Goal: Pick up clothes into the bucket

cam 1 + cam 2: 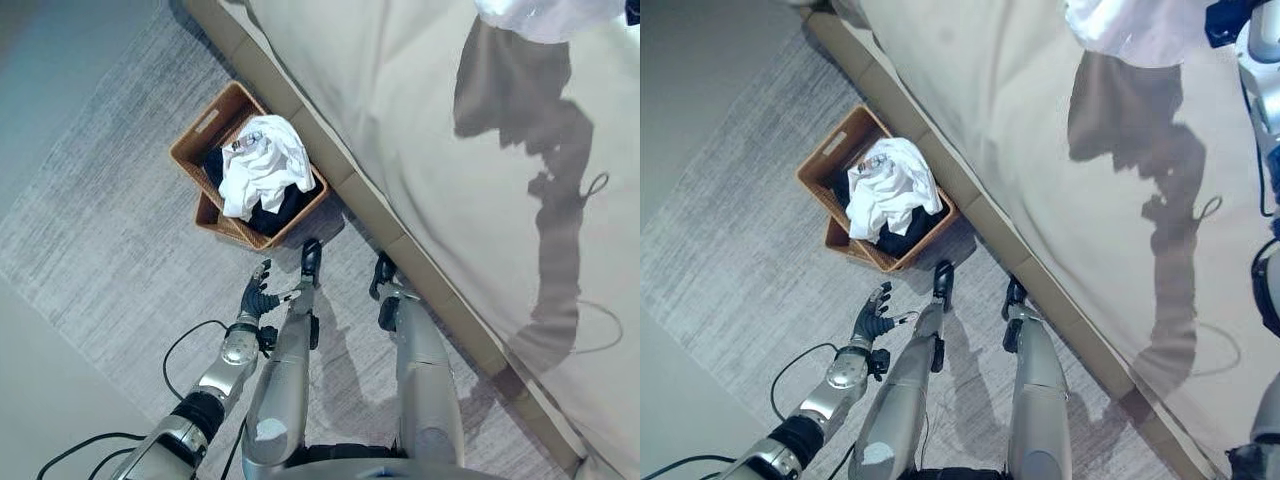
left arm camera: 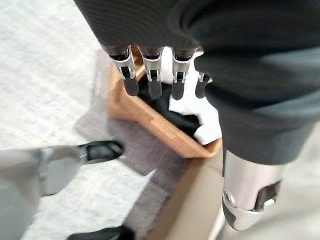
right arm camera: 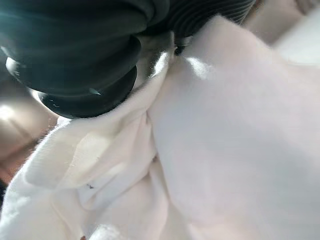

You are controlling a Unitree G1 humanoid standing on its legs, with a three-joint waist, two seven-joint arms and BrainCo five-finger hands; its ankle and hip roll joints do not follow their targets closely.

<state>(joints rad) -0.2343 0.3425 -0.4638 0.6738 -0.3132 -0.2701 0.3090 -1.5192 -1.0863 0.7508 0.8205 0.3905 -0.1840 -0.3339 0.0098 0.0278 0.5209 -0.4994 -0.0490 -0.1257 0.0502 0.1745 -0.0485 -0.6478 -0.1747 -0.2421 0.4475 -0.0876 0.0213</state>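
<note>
A white garment (image 1: pixel 1140 25) hangs bunched at the far edge of the bed, right against the right hand (image 3: pixel 85 60); in the right wrist view its pale folds press up to the hand's dark ribbed cover, and the hand is holding the cloth. The cloth hangs over the beige bed (image 1: pixel 430 120), which runs diagonally across the scene. Well away from that hand, on the grey carpet (image 1: pixel 110 240) just beside the bed's edge, stands a brown woven basket (image 1: pixel 205 130) holding a white shirt (image 1: pixel 262 160) draped over dark clothes (image 1: pixel 270 212). The left hand (image 1: pixel 258 295) hovers low over the carpet, just short of the basket, with fingers (image 2: pixel 131 82) straight and spread, holding nothing.
</note>
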